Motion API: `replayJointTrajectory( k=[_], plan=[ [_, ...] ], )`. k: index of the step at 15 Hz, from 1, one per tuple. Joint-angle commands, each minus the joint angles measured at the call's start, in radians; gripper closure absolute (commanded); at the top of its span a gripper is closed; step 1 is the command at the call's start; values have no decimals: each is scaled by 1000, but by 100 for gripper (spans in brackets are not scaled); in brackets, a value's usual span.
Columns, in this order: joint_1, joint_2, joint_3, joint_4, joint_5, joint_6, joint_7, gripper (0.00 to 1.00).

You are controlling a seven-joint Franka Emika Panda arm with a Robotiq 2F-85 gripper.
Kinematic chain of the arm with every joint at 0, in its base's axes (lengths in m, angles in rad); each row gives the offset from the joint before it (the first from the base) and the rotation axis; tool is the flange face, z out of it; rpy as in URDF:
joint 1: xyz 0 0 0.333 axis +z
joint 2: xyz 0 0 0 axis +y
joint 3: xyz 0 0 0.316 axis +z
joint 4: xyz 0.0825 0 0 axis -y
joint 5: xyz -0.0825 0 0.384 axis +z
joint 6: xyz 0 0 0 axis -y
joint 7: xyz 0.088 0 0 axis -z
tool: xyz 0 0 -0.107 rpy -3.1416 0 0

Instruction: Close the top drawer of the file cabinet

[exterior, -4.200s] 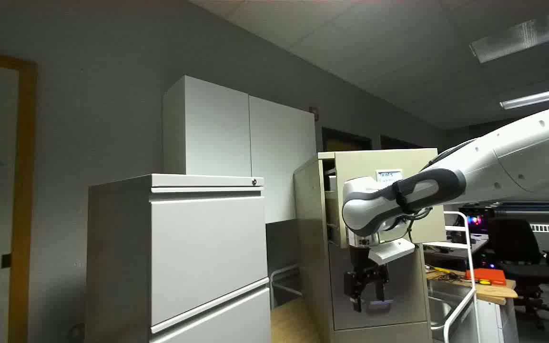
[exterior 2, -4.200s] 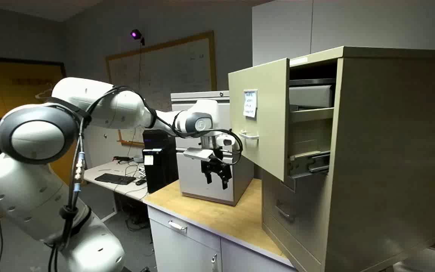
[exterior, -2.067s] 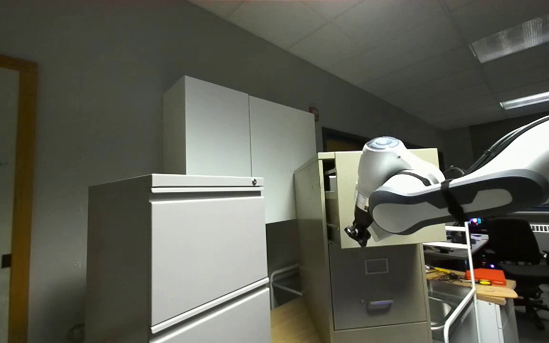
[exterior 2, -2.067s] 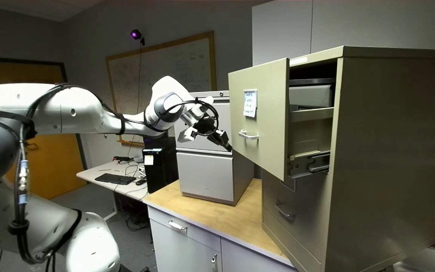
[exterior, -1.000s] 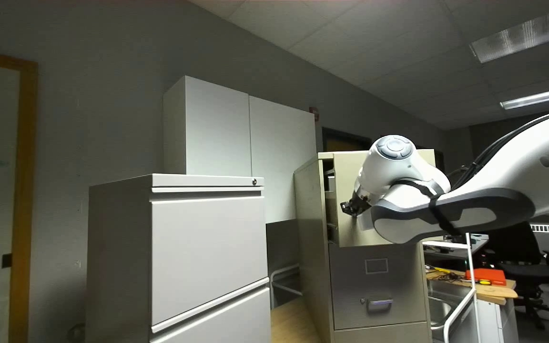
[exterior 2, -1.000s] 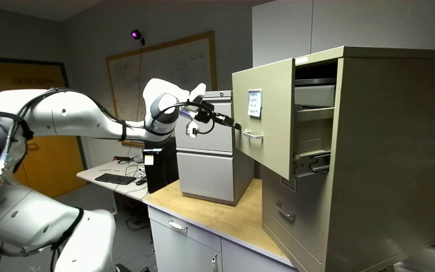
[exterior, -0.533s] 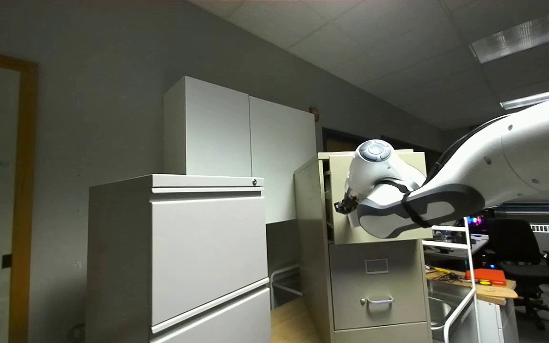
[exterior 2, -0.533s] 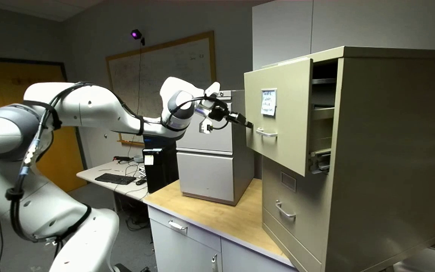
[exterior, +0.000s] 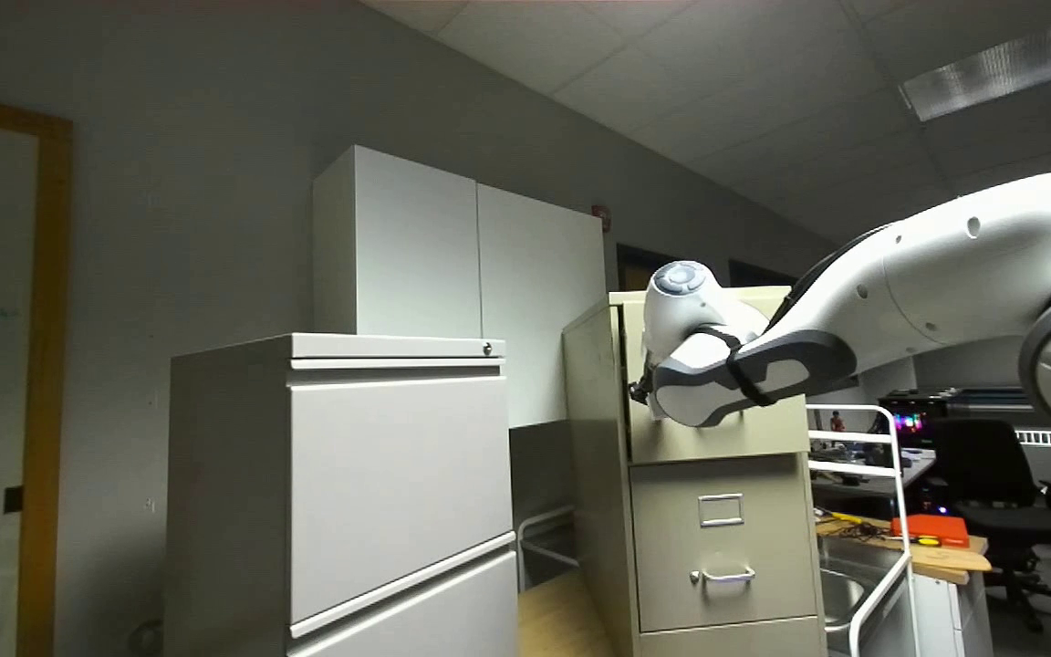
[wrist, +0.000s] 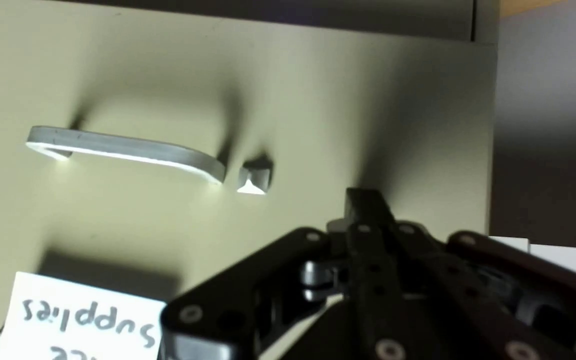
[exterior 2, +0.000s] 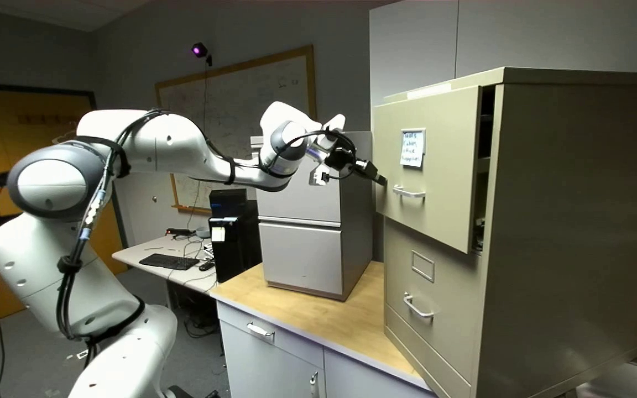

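The top drawer [exterior 2: 443,160] of the beige file cabinet [exterior 2: 573,221] stands slightly out, with a narrow dark gap along its side in an exterior view. Its flat front carries a silvery handle [wrist: 123,146] and a small square lock knob [wrist: 254,179]. My gripper [wrist: 368,197] is shut, nothing between its fingers, and its tips meet the drawer front beside the knob, near the front's side edge. In an exterior view the gripper [exterior 2: 380,179] points at the front, level with the handle. From another angle the wrist partly covers the top drawer [exterior: 717,443].
A paper label [exterior 2: 412,148] hangs on the drawer front. Below is a lower drawer with its own handle [exterior 2: 418,307]. A pale grey cabinet [exterior 2: 302,254] stands close by on the wooden counter [exterior 2: 307,301]. A white rail frame [exterior: 895,474] stands beside the file cabinet.
The gripper closed, tilted up toward the drawer front, then moved forward against it. The top drawer has slid well into the cabinet along with it, narrowing the side gap.
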Motion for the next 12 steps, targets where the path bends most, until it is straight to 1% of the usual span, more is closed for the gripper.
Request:
replayJointTrajectory(
  k=[1, 6, 10, 12],
  plan=[
    [-37, 214, 51, 221, -41, -21, 6, 100],
    [-44, 312, 92, 350, -95, -131, 15, 100],
    [-35, 402, 113, 455, -149, -204, 19, 100],
    [-30, 421, 123, 487, -157, -258, 19, 100]
  ],
)
